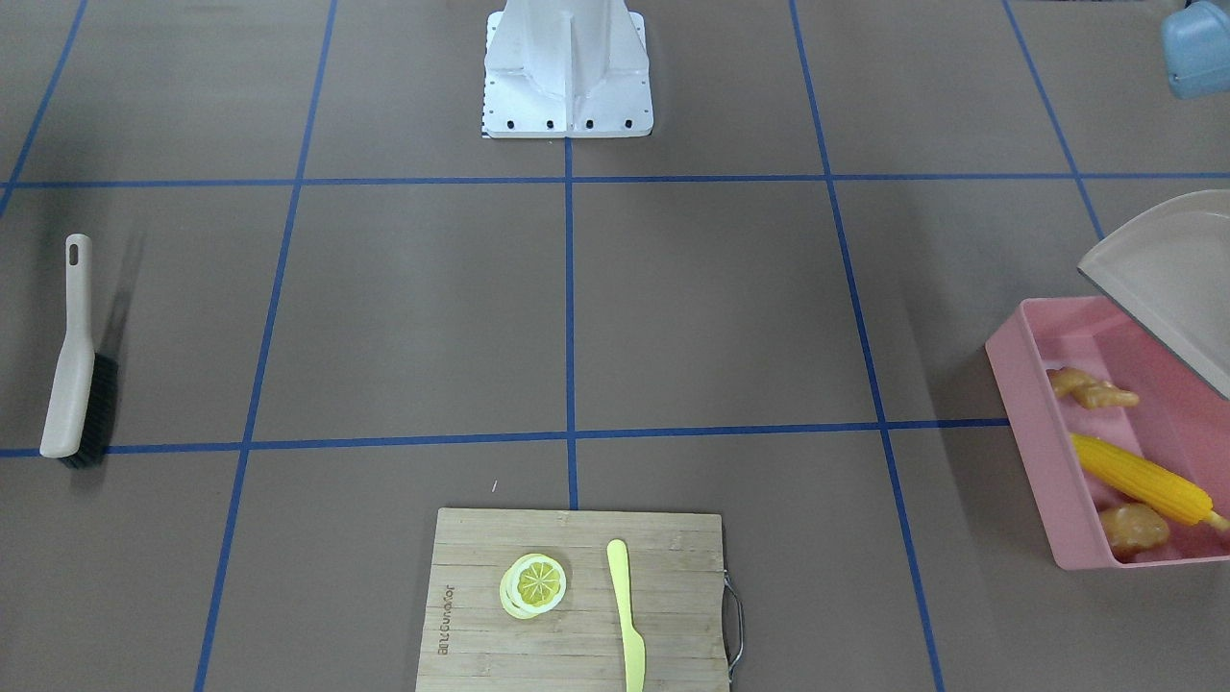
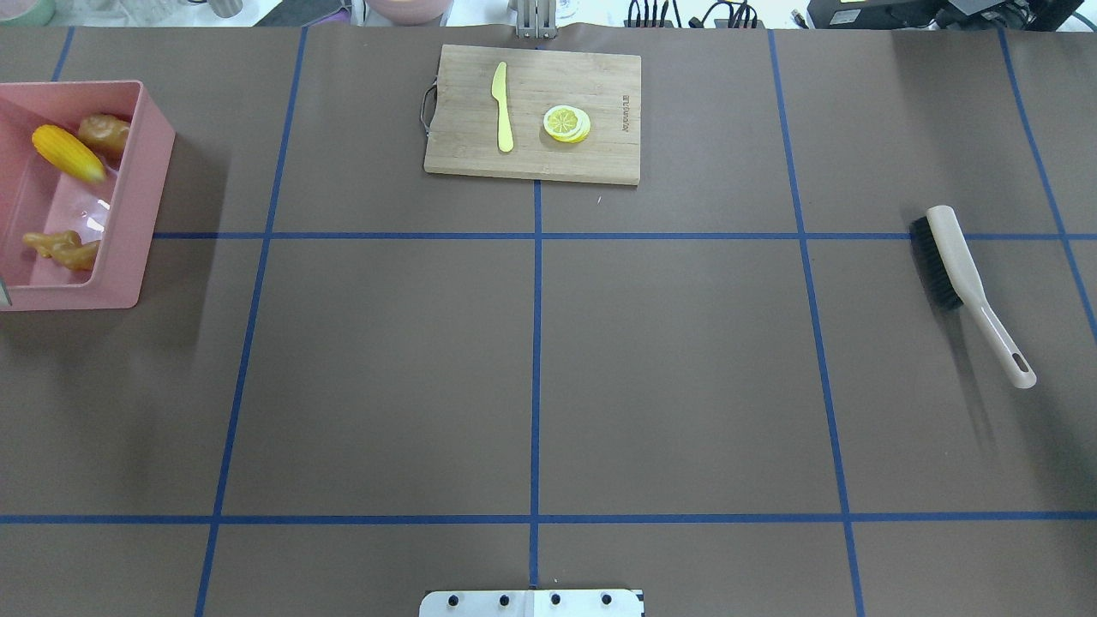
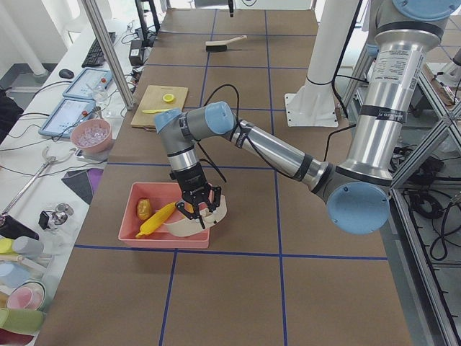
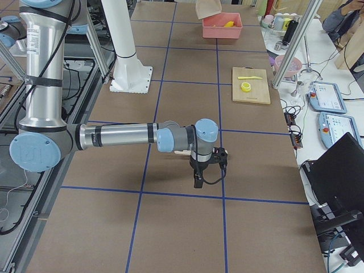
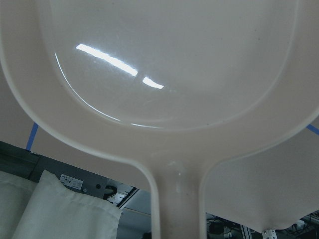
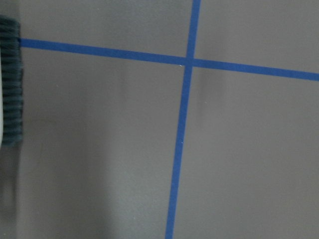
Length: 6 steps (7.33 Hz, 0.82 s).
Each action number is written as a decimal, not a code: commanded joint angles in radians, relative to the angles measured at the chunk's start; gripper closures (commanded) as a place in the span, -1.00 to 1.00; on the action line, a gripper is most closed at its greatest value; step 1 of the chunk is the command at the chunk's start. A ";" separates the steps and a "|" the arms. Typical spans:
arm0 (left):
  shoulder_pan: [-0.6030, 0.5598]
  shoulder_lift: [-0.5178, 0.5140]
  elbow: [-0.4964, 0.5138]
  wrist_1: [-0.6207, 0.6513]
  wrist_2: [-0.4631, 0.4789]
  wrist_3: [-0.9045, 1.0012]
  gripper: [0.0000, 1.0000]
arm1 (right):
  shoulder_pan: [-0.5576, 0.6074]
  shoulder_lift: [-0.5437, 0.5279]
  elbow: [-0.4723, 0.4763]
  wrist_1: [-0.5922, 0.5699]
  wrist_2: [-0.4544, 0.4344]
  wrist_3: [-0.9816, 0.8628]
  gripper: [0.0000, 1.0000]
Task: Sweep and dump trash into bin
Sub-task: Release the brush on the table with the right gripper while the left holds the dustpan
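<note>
The pink bin (image 1: 1033, 423) stands at the table's end on my left, also in the overhead view (image 2: 128, 214). In it lie the corn cob (image 1: 1139, 478), the ginger root (image 1: 1091, 387) and the potato (image 1: 1134, 527). The beige dustpan (image 1: 1168, 269) hangs tilted over the bin and fills the left wrist view (image 5: 174, 74). My left gripper (image 3: 196, 209) is at the dustpan's handle; it is closed on it. My right gripper (image 4: 207, 170) hovers low over the table by the brush (image 1: 72, 356); it is open.
A wooden cutting board (image 1: 577, 615) with a lemon slice (image 1: 533, 583) and a pale yellow knife (image 1: 625, 605) lies at the far middle edge. The brush lies flat at my right side (image 2: 960, 274); its bristles (image 6: 10, 79) show in the right wrist view. The robot's base (image 1: 567, 67) stands mid-table.
</note>
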 commanded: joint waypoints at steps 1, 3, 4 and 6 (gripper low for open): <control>-0.007 0.004 -0.001 -0.001 0.005 0.000 1.00 | 0.053 -0.029 0.009 -0.007 0.023 -0.066 -1.00; -0.093 0.006 -0.028 -0.048 0.002 0.020 1.00 | 0.053 -0.029 0.000 -0.004 0.015 -0.066 -1.00; -0.149 0.018 -0.066 -0.061 0.000 0.040 1.00 | 0.053 -0.023 0.001 -0.002 0.007 -0.066 -1.00; -0.244 0.047 -0.140 -0.117 -0.009 0.107 1.00 | 0.052 -0.019 0.004 0.002 0.010 -0.066 -1.00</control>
